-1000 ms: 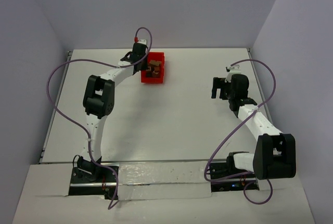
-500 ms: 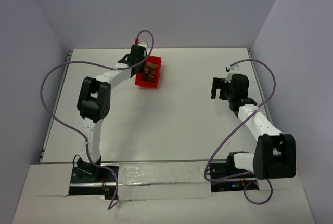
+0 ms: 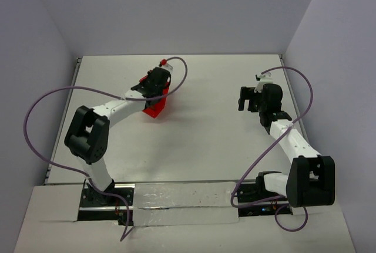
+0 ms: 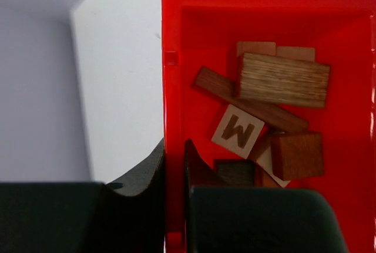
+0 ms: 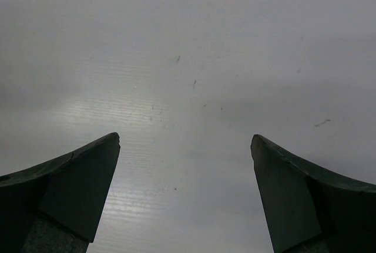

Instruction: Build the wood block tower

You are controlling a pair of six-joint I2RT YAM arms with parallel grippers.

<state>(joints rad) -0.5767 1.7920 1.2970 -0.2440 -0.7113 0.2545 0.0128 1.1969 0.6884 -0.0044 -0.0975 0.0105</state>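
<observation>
Here the left gripper pinches a side wall of the red bin, one finger outside and one inside. The wood blocks lie loose in this bin, not stacked; one light block shows the letter M. At the right, the right gripper stands wide open above the table, holding nothing.

L gripper, red bin wall pinched btwn its fingers, pulls it back toward own base; blocks ride along inside.
</observation>
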